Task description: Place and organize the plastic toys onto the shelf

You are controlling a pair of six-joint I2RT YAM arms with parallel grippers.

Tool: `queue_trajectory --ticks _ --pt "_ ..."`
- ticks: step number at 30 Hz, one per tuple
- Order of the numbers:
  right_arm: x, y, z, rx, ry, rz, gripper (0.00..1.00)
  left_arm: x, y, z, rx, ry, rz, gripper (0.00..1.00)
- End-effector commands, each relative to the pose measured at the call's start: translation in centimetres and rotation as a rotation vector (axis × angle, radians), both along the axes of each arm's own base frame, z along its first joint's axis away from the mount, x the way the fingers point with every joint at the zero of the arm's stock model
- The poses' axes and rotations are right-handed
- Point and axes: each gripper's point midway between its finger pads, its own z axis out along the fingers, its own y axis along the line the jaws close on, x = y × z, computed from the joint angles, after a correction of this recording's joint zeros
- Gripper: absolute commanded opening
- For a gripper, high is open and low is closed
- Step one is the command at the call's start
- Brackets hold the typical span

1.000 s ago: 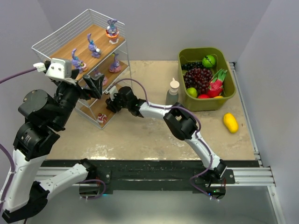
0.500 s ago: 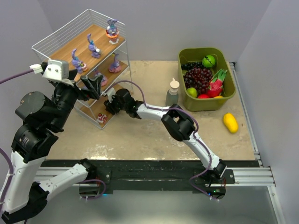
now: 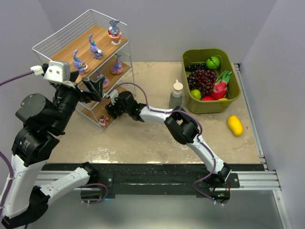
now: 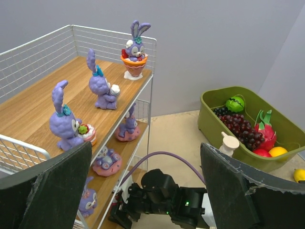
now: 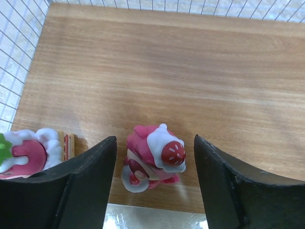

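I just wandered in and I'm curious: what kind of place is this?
Probably a robotics lab bench, not a home: left arm and right arm bolted to a rail at the table's edge, plain grey walls around, toy bunnies on a wire shelf.

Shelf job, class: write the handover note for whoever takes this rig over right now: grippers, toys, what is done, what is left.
Left gripper: open, empty, hovering beside the shelf.
Right gripper: open, reaching into the bottom tier, jaws either side of a cake piece, not touching it.
Toys: three bunnies on the top board, at least two more on pink bases lower down, a second cake piece beside the first.
Done: every toy in view stands on the shelf.
Left: grip the cake piece with the right gripper and lift it out.
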Motion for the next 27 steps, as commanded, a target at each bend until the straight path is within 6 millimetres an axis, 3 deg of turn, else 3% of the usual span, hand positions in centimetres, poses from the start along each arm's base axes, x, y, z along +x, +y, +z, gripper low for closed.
queue_trajectory --ticks 1,8,13,19,23,26,27 --pt "0.3 0.5 4.2 0.082 -0.042 -0.029 0.71 0.2 0.4 0.5 -0.004 -0.022 0.022 1.0" --pt "0.5 -0.1 5.9 0.113 -0.038 -0.067 0.78 0.2 0.4 0.7 -0.006 -0.028 0.023 1.0" --pt "-0.1 -0.5 8.4 0.155 -0.03 -0.076 0.8 -0.1 0.6 1.0 -0.016 -0.037 0.022 1.0" --pt "-1.4 -2.6 10.2 0.153 -0.016 -0.097 0.81 -0.7 0.9 1.5 -0.048 -0.07 0.02 1.0" --pt "-3.7 -7.3 12.6 0.171 0.044 -0.2 0.81 -1.1 1.3 2.1 -0.065 -0.095 0.024 1.0" --pt "-4.1 -11.5 11.8 0.116 0.101 -0.364 0.81 -1.5 1.5 2.5 -0.075 -0.11 0.02 1.0" --pt "-4.2 -13.2 13.0 0.115 0.094 -0.423 0.81 -1.5 1.4 2.5 -0.074 -0.112 0.016 1.0"
